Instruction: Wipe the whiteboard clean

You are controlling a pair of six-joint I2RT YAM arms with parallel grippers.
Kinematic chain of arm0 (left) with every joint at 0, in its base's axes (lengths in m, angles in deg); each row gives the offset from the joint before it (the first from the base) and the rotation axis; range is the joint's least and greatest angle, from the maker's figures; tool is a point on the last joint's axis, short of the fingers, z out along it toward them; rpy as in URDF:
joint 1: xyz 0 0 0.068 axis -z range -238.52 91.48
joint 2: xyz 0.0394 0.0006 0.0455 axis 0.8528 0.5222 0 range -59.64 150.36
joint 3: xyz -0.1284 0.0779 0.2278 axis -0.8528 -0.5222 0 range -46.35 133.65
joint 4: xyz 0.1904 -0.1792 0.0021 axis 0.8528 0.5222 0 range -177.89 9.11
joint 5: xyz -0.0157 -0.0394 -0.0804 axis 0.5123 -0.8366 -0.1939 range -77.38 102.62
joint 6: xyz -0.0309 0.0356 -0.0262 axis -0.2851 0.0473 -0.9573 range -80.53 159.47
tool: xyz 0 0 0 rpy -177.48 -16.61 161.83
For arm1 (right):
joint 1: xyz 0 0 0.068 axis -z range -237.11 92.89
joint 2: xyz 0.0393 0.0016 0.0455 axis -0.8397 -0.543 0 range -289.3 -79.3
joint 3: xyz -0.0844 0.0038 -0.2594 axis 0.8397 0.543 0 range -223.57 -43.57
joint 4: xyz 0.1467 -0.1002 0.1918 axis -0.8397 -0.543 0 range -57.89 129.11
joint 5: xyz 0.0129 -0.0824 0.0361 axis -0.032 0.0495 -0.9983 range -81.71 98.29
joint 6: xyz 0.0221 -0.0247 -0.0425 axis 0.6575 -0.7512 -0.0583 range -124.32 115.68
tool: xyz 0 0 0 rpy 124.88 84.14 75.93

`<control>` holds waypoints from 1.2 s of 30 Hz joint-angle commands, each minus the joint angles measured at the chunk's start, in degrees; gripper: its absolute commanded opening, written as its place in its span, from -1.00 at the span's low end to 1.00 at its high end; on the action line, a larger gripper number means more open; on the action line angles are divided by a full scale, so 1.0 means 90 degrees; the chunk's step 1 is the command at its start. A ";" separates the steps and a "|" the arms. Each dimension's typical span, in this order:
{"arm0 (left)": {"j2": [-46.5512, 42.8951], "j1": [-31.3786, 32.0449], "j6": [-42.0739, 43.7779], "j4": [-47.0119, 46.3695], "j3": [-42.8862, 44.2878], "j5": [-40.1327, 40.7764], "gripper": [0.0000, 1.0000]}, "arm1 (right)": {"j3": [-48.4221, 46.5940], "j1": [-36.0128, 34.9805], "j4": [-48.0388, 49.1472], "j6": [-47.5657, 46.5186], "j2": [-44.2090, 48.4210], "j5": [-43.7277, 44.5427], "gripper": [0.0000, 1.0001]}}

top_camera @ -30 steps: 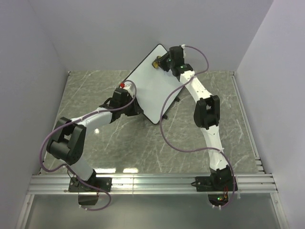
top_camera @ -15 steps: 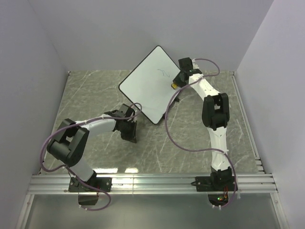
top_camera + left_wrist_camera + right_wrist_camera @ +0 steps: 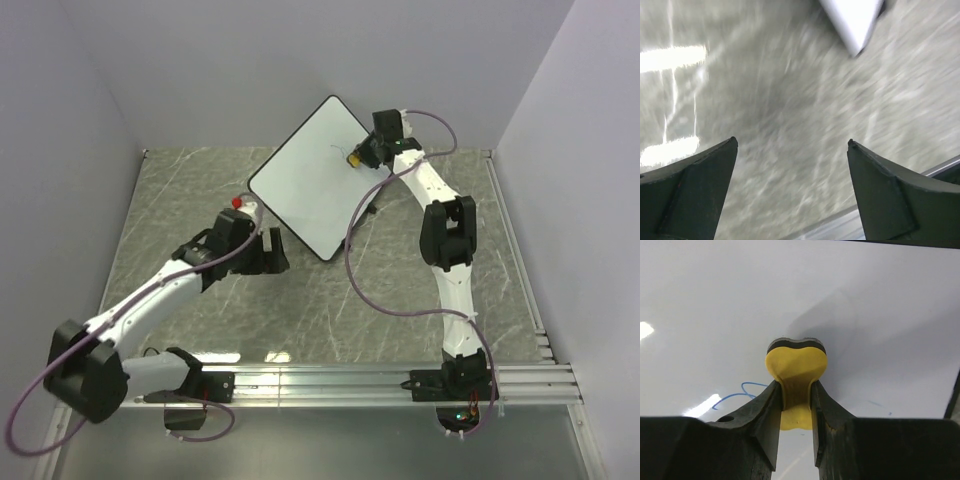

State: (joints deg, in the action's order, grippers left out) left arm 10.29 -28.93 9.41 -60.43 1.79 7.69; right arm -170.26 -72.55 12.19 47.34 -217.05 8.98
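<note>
The whiteboard [image 3: 305,185] stands tilted at the back of the table, white with a thin black frame. My right gripper [image 3: 357,158] is against its upper right part, shut on a yellow bone-shaped eraser [image 3: 796,362] whose dark pad presses on the whiteboard [image 3: 790,290]. A thin blue scribble [image 3: 735,396] runs just left of the eraser. My left gripper [image 3: 271,250] hovers over the table just left of the board's lower corner, open and holding nothing. In the left wrist view the left gripper [image 3: 792,145] frames blurred marble, with the whiteboard's corner [image 3: 852,20] at the top.
Grey marbled tabletop [image 3: 300,310] lies between plain walls. An aluminium rail [image 3: 320,380] with the arm bases runs along the near edge. A black foot [image 3: 372,210] of the board sticks out at its right. Purple cables loop from both arms.
My left gripper left the board's lower left edge, dropped, then swung back up near it and opened wide. The board stayed in place. My right gripper went from the top corner to the right edge, then slightly up-left.
</note>
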 commanded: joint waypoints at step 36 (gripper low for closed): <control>0.3205 -0.1559 -0.2324 -0.6421 0.0909 -0.2763 0.03 | 0.2319 -0.0042 0.0315 -0.0750 0.1536 -0.1169 -1.00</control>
State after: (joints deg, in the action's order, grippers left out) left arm 36.76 -43.49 -11.25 -116.01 5.65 -17.97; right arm -149.95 -72.62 13.00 41.20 -206.32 1.74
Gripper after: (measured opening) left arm 0.544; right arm 0.319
